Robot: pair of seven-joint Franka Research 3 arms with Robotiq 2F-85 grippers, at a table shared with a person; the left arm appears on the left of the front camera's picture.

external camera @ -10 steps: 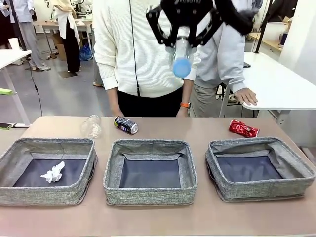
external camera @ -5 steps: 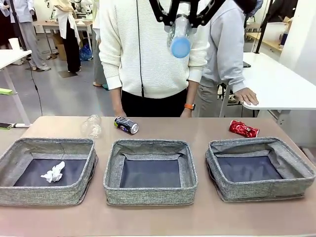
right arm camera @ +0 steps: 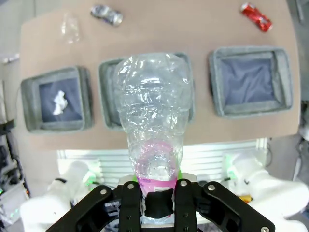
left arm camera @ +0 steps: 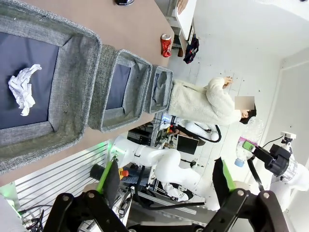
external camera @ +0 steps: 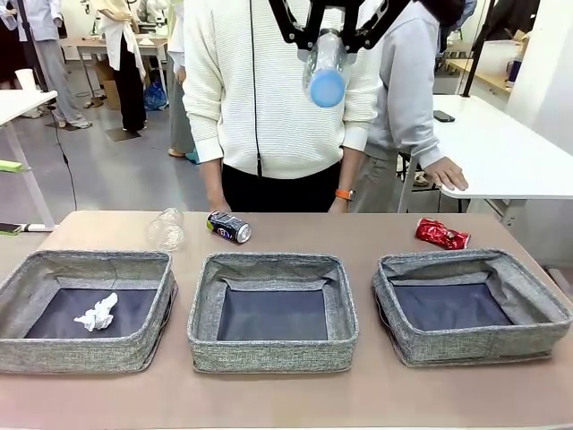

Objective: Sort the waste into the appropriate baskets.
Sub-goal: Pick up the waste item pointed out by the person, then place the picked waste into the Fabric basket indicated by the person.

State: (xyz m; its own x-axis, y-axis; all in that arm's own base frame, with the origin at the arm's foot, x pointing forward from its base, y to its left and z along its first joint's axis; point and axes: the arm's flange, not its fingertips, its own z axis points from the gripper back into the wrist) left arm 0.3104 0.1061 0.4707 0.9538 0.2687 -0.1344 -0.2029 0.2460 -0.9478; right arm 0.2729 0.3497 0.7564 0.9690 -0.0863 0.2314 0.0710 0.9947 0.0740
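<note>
My right gripper [external camera: 327, 34] hangs high above the table's near side, shut on a clear plastic bottle [external camera: 326, 70] with a blue cap. Its pink label [right arm camera: 154, 166] sits between the fingers in the right wrist view. Three grey baskets stand in a row: left [external camera: 89, 354], middle [external camera: 269, 356], right [external camera: 474, 347]. A crumpled white tissue [external camera: 97, 313] lies in the left one. Behind the baskets lie a crushed clear bottle [external camera: 166, 229], a dark blue can [external camera: 229, 227] and a crushed red can [external camera: 441, 234]. My left gripper [left arm camera: 165, 179] is open and holds nothing.
A person in a white sweater [external camera: 269, 90] stands at the far edge, behind the raised bottle. Another person's hand [external camera: 448, 175] rests on a white side table [external camera: 501, 152] to the right. Bare tabletop [external camera: 358, 237] lies between the cans.
The right gripper has risen with the bottle, now partly out of the top of the front view. The person in white shifted slightly to the right.
</note>
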